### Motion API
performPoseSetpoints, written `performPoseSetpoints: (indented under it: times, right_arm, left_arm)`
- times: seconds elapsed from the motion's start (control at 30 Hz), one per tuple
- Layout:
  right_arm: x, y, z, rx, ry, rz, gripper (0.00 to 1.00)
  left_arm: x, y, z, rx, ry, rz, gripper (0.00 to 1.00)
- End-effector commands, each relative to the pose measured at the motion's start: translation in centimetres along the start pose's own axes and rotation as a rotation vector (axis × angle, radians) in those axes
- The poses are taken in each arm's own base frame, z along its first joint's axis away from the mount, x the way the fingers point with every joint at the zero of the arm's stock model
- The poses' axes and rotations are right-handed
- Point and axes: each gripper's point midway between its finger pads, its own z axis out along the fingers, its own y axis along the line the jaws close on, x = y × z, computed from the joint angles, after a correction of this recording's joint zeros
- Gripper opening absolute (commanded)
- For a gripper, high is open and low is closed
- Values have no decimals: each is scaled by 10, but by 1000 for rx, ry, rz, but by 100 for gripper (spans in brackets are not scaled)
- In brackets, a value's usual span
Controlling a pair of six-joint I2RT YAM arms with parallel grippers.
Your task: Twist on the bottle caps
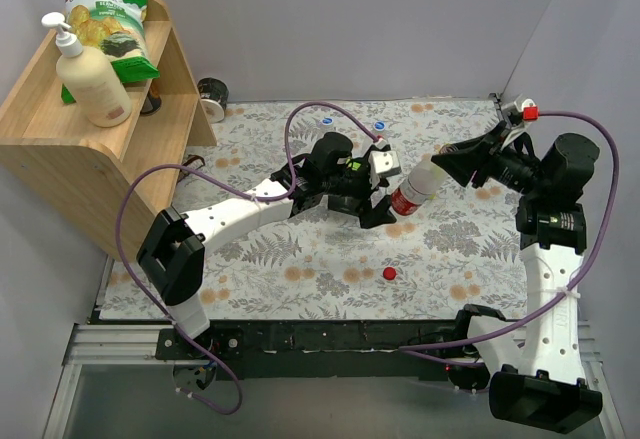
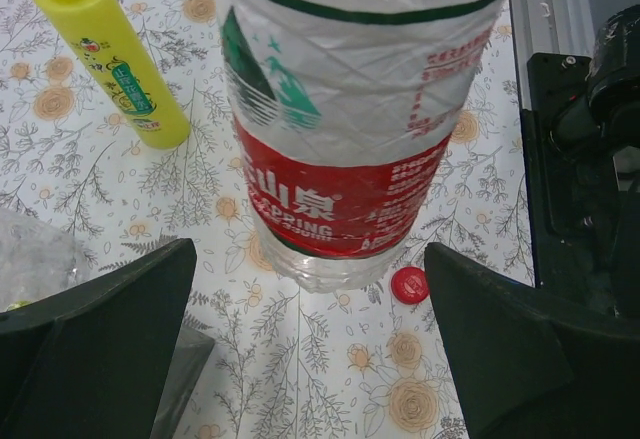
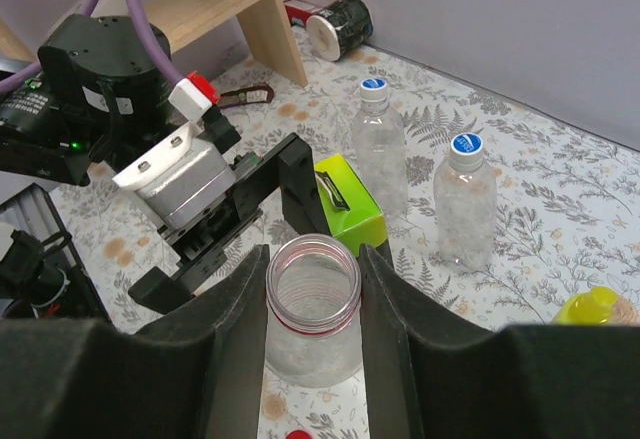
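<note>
Clamping the uncapped bottle [image 1: 412, 191] at its neck, the right gripper [image 3: 313, 289] holds it tilted; the left gripper [image 2: 305, 254] gapes either side of its base, not touching. The red cap [image 1: 390, 273] lies on the table [image 1: 300, 259] nearby: the left gripper should take the bottle by its base, and the right one let go, fetch the cap, seat it squarely, then twist.

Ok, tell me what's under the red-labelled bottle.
Below the red-labelled bottle only floral tablecloth shows, with the red cap lying on it just beside the base, not under it. The patch right beneath the base is covered by the bottle itself.
</note>
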Motion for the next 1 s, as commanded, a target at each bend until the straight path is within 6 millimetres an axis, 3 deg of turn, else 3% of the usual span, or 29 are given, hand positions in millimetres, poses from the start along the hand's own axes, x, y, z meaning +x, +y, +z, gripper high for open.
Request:
performPoseSetpoints:
  times: [0.0, 0.17, 0.57, 0.7, 0.97]
  right_arm:
    - [-14, -2, 1, 28, -60, -28, 1]
    - [-9, -5, 1, 43, -67, -7, 1]
    - [-11, -3, 3, 28, -85, 27, 1]
    - [-9, -3, 3, 28, -81, 31, 1]
    - [0, -4, 3, 32, -64, 63, 1]
  left_arm:
    - [-25, -12, -6, 47, -47, 22, 98]
    - [-28, -10, -2, 44, -62, -3, 98]
    - [-29, -10, 29, 24, -62, -1, 95]
    - [-27, -10, 29, 21, -58, 2, 88]
    - [-34, -11, 26, 27, -83, 4, 63]
